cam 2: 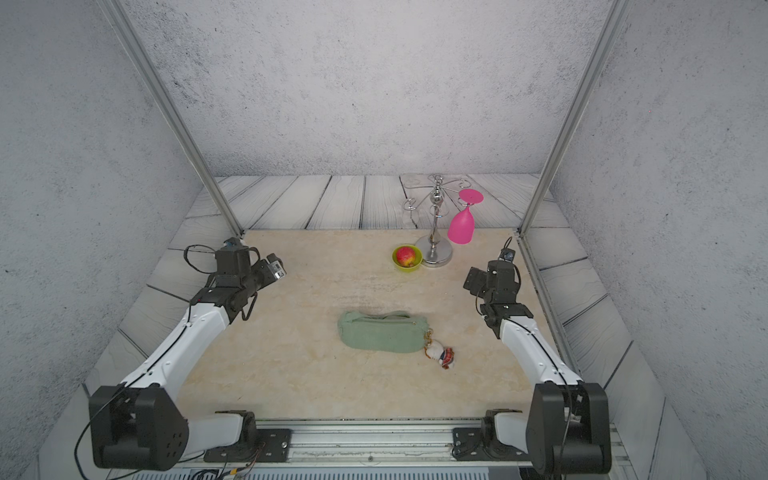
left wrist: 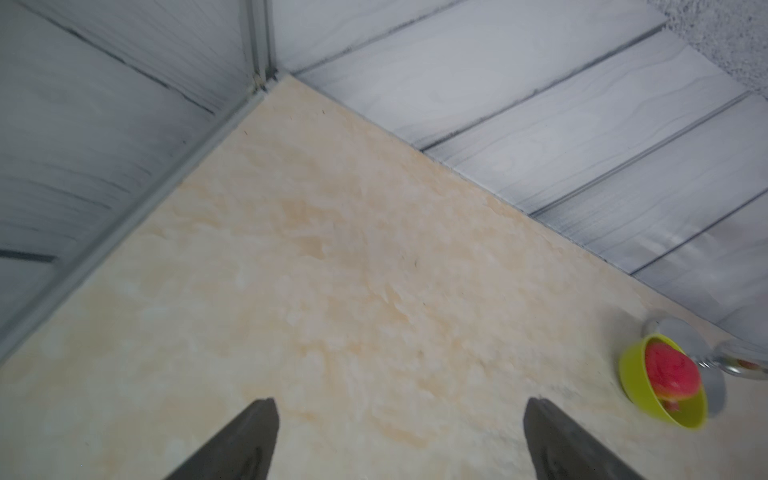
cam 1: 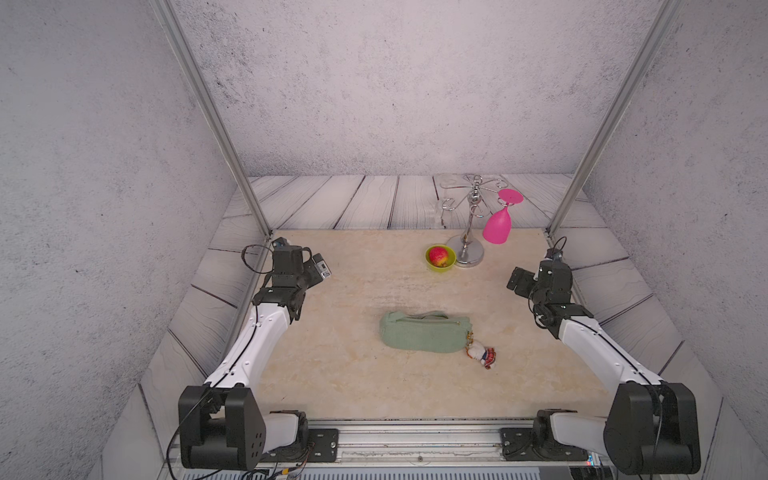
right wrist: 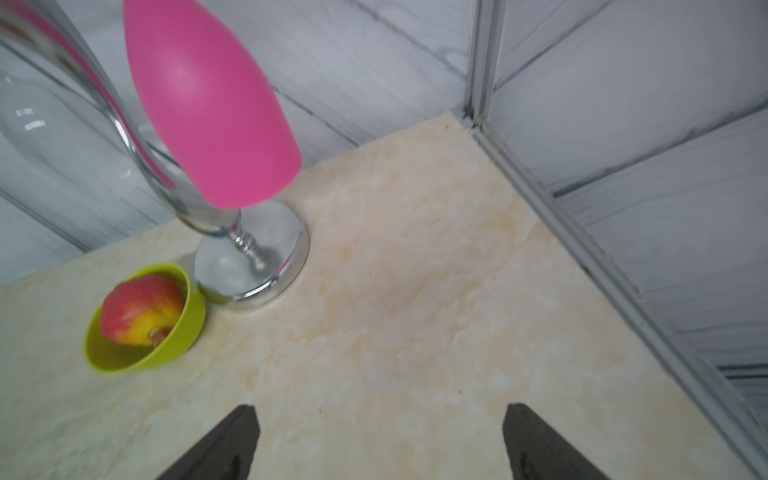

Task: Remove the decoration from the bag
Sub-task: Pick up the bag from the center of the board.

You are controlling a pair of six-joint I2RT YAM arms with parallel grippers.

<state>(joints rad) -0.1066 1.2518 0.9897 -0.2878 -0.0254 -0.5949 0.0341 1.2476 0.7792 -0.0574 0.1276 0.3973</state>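
Nearest the camera, the left arm (cam 1: 249, 345) reaches up the left side of the desk (cam 1: 353, 386). The left hand (left wrist: 401, 401) is spread wide above bare desk and holds nothing. Mid-desk lies the green bag (cam 1: 424, 334), zipper on top. The doll decoration (cam 1: 482, 353) rests on the desk at the bag's near right end, joined to it by a gold clasp. Farther back, a lime bowl (cam 1: 440, 266) holding a red-and-yellow fruit (cam 1: 437, 254) sits just beside a chrome stand (cam 1: 469, 249). A pink glass (cam 1: 498, 226) hangs upside down from the stand. On the right, the right hand (right wrist: 380, 408) is likewise wide apart and empty.
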